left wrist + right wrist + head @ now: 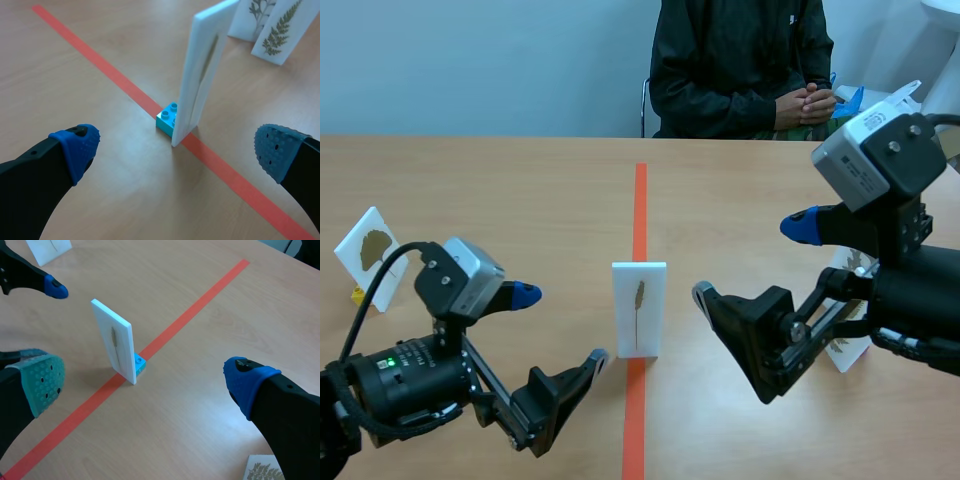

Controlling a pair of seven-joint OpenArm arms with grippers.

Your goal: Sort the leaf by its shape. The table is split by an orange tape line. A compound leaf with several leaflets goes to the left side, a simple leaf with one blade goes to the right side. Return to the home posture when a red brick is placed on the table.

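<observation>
Leaf card (639, 309): flat white rectangle bearing one slim blade, upright on the orange tape line (640, 200) mid-counter (520, 180), against a studded turquoise brick (168, 119).
Left gripper (560, 325): wide open, empty, near-left of the card.
Right gripper (752, 261): wide open, empty, to its right.

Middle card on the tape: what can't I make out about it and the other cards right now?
- Middle card: leaf print too small in the scene view, near edge-on in the left wrist view.
- Right-side cards: cut off by the edge in both wrist views, mostly behind the right arm in the scene view.
</observation>
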